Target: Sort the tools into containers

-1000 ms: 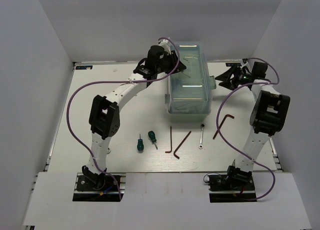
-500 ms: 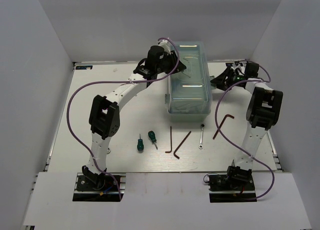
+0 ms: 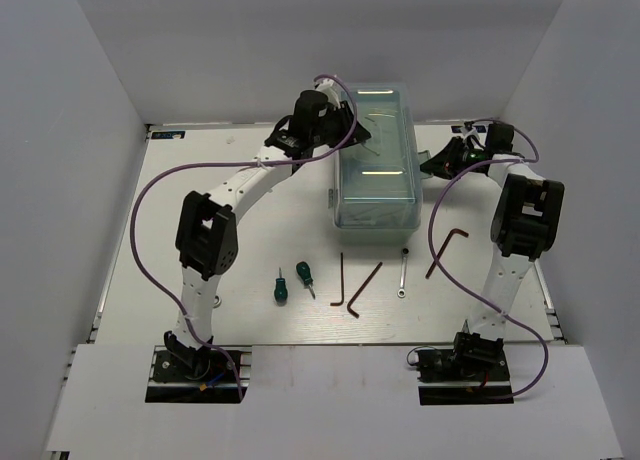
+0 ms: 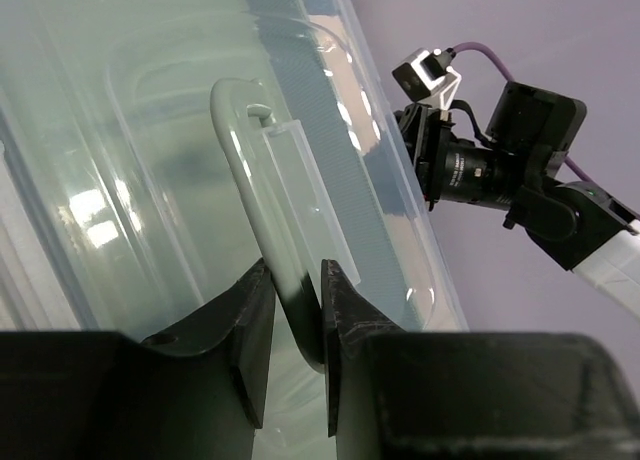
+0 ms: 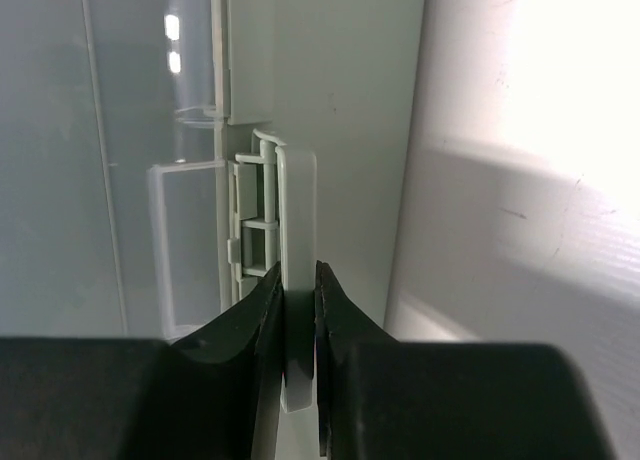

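Left hand (image 4: 296, 285) pinches the curved handle (image 4: 245, 170) of the mint toolbox (image 3: 378, 165).

no readable text, labels or numbers anywhere

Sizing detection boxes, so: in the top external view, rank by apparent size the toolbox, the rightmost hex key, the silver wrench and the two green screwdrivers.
1. toolbox
2. rightmost hex key
3. silver wrench, long but very slim
4. left screwdriver and right screwdriver: alike, not ranked
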{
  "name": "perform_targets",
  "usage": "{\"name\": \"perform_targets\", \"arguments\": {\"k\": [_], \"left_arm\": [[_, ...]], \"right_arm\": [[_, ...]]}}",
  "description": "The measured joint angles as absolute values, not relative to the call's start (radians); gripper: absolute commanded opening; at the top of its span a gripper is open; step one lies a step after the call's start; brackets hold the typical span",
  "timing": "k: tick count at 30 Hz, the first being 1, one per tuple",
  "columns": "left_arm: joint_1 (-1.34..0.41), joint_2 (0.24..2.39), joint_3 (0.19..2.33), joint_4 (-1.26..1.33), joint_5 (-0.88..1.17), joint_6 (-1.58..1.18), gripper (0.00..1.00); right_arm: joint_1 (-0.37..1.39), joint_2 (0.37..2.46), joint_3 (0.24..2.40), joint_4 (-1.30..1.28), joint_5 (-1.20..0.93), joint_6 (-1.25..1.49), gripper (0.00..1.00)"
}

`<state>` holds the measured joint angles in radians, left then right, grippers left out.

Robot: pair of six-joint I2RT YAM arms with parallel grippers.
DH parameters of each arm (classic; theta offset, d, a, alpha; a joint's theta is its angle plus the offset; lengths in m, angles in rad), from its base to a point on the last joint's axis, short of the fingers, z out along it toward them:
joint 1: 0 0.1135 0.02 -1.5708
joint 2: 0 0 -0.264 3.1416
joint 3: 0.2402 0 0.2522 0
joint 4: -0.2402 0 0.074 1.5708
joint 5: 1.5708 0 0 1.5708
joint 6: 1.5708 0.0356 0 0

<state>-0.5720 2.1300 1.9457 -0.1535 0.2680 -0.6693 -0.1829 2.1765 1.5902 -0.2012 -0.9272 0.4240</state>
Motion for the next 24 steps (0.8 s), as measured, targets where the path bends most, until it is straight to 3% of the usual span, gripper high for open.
{"name": "perform_targets", "arguments": {"k": [15,24], "left_arm": [[-0.411,1.854,1.897,-0.47,0.035,-0.526,0.0],[-0.341,1.742,1.651,-0.442,-0.056,-0.47,0.0]], "right_arm": [[-0.174,2.154,1.624,-0.31,-0.842,0.359,0.0],[-0.175,2.154,1.647,-0.338,-0.814,0.34,0.0]]}}
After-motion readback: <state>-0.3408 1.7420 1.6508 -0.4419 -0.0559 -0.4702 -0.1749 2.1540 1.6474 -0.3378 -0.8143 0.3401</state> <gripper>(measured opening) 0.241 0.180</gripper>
